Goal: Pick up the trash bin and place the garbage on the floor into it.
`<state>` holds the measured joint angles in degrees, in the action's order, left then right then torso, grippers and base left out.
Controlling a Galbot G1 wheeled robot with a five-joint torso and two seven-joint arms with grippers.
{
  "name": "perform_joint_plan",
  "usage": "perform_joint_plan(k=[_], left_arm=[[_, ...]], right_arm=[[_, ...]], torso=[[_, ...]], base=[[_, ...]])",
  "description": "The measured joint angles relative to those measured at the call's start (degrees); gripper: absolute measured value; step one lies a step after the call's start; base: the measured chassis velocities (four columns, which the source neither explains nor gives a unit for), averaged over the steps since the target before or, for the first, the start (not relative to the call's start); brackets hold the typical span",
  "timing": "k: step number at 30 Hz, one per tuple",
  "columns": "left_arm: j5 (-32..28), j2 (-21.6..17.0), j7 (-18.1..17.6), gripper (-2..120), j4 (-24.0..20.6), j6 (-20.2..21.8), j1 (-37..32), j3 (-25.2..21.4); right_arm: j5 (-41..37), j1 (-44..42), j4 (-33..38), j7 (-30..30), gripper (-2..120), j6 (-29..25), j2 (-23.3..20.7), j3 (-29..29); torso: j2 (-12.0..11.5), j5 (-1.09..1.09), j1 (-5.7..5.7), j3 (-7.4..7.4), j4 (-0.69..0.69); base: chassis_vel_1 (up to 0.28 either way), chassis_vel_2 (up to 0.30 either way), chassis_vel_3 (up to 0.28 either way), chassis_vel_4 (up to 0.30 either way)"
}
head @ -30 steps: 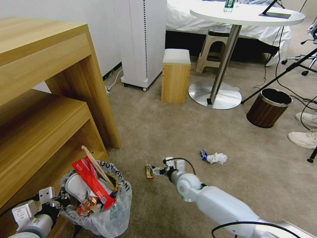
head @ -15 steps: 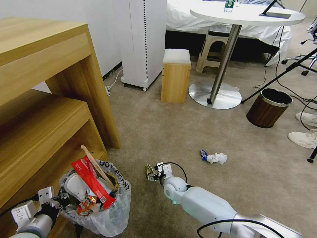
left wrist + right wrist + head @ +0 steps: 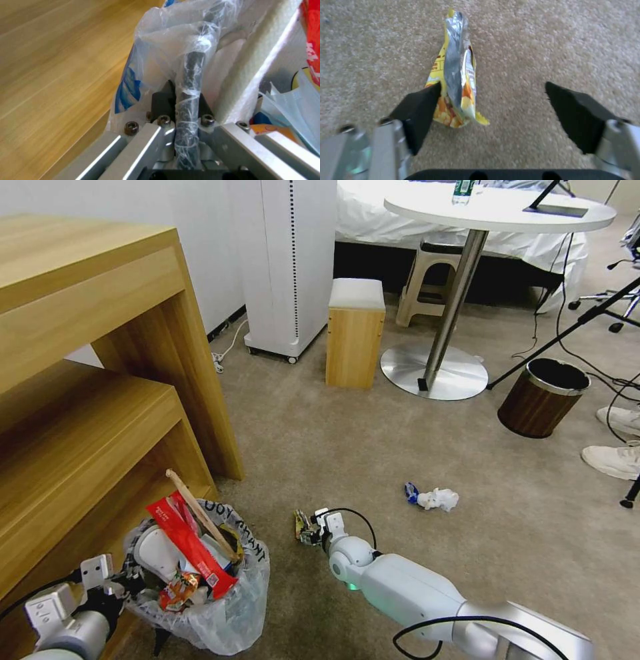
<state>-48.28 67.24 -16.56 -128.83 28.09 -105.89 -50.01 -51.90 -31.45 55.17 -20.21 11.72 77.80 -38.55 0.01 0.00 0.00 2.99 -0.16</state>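
Your left gripper [image 3: 123, 587] stayed clamped on the rim of the trash bin [image 3: 220, 613], which sat a touch higher than a second before, beside the wooden shelf [image 3: 87, 447]. Your right gripper [image 3: 493, 105] had come down toward the floor [image 3: 400, 447] and a little leftward; its fingers stood wide apart around the snack packet [image 3: 455, 75], one pad touching it, gripping nothing.
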Motion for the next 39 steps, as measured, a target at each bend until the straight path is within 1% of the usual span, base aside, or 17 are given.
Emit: perform_joint_plan(k=[3, 5, 7, 11, 13, 15, 18, 20, 22, 26, 28, 30, 32, 34, 36, 37, 39], left_arm=[[0.07, 0.15, 0.23, 0, -0.03, -0.32, -0.02, 0.03], [0.11, 0.15, 0.30, 0, -0.01, -0.49, -0.03, 0.02], [0.13, 0.16, 0.41, 0, 0.00, -0.68, -0.01, 0.04], [0.14, 0.16, 0.44, 0, -0.05, -0.72, 0.17, 0.16], [0.13, 0.16, 0.46, 0, -0.24, -0.73, 0.33, 0.27], [0.12, 0.15, 0.46, 0, -0.26, -0.73, 0.37, 0.27], [0.10, 0.10, 0.46, 0, -0.27, -0.81, 0.37, 0.27], [0.09, 0.10, 0.46, 0, -0.27, -0.82, 0.37, 0.27], [0.08, 0.05, 0.46, 0, -0.27, -0.85, 0.42, 0.27], [-0.02, -0.08, 0.44, 0, -0.24, -0.85, 0.61, 0.26], [-0.22, -0.28, 0.35, 0, 0.15, -0.86, 0.88, 0.17], [-0.23, -0.29, 0.34, 0, 0.23, -0.86, 0.90, 0.16], [-0.23, -0.35, 0.30, 0, 0.55, -0.86, 0.93, 0.13], [-0.24, -0.36, 0.28, 0, 0.62, -0.86, 0.93, 0.12], [-0.27, -0.39, 0.18, 0, 0.66, -0.86, 1.02, 0.10], [-0.27, -0.39, 0.18, 0, 0.66, -0.86, 1.02, 0.10], [-0.29, -0.34, 0.11, 0, 0.71, -0.79, 1.02, 0.08]], right_arm=[[0.84, 0.44, -1.19, 0.67, 65, -0.50, 0.83, -0.58], [1.19, 0.46, -1.29, 0.74, 63, -0.59, 0.95, -0.74], [1.81, 0.46, -1.29, 0.84, 54, -0.83, 0.95, -1.01], [2.37, 0.37, -1.23, 0.96, 46, -1.05, 0.87, -1.11], [2.97, 0.16, -1.23, 1.29, 34, -1.33, 0.69, -1.15], [3.19, 0.05, -1.29, 1.51, 31, -1.46, 0.62, -1.15], [4.10, -0.48, -1.87, 2.93, 16, -3.23, 0.33, -1.11], [4.23, -0.56, -2.00, 3.35, 13, -3.75, 0.25, -1.08], [4.61, -0.95, -1.84, 5.81, 1, -7.75, -0.54, -0.76], [4.25, -1.35, -0.09, 8.76, 0, -11.83, -1.70, -0.17], [1.48, -2.46, 5.29, 18.25, 0, -20.62, -5.31, 1.19], [1.21, -2.65, 6.06, 19.66, 0, -21.76, -5.86, 1.38], [0.06, -3.75, 11.10, 27.99, 0, -28.30, -9.58, 2.46], [-0.11, -3.99, 12.34, 29.58, 0, -29.65, -10.55, 2.68], [-1.06, -4.93, 20.56, 35.70, 0, -35.32, -16.13, 4.09], [-1.06, -4.93, 20.56, 35.70, 0, -35.32, -16.13, 4.09], [-1.17, -5.09, 25.49, 39.85, 0, -38.92, -18.90, 5.28]], torso=[[0.00, 0.00, 0.00, 0.00, 0.00], [0.00, 0.00, 0.00, 0.00, 0.01], [0.00, 0.00, 0.00, 0.00, 0.00], [0.00, 0.00, 0.00, 0.00, 0.00], [0.00, 0.00, 0.00, 0.00, 0.00], [0.00, 0.00, 0.00, 0.00, 0.00], [0.00, 0.00, 0.00, 0.00, 0.00], [0.00, 0.00, 0.00, 0.00, 0.00], [0.00, 0.00, 0.00, 0.00, 0.00], [0.00, 0.00, 0.00, 0.00, 0.00], [0.00, 0.01, 0.00, 0.00, 0.01], [0.00, 0.01, 0.00, 0.00, 0.00], [0.00, 0.01, 0.00, 0.00, 0.00], [0.00, 0.02, 0.00, -0.01, 0.00], [0.00, 0.01, 0.00, 0.00, -0.01], [0.00, 0.01, 0.00, 0.00, -0.01], [0.00, 0.02, 0.00, -0.01, -0.01]], base=[[0.000, 0.000, 0.000, 0.000], [0.000, 0.000, 0.000, 0.000], [0.000, 0.000, 0.000, 0.000], [0.000, 0.000, 0.000, 0.000], [0.000, 0.000, 0.000, 0.000], [0.000, 0.000, 0.000, 0.000], [0.000, 0.000, 0.000, 0.000], [0.000, 0.000, 0.000, 0.000], [0.000, 0.000, 0.000, 0.000], [0.000, 0.000, 0.000, 0.000], [0.000, 0.000, 0.000, 0.000], [0.000, 0.000, 0.000, 0.000], [0.000, 0.000, 0.000, 0.000], [0.000, 0.000, 0.000, 0.000], [0.000, 0.000, 0.000, 0.000], [0.000, 0.000, 0.000, 0.000], [0.000, 0.000, 0.000, 0.000]])
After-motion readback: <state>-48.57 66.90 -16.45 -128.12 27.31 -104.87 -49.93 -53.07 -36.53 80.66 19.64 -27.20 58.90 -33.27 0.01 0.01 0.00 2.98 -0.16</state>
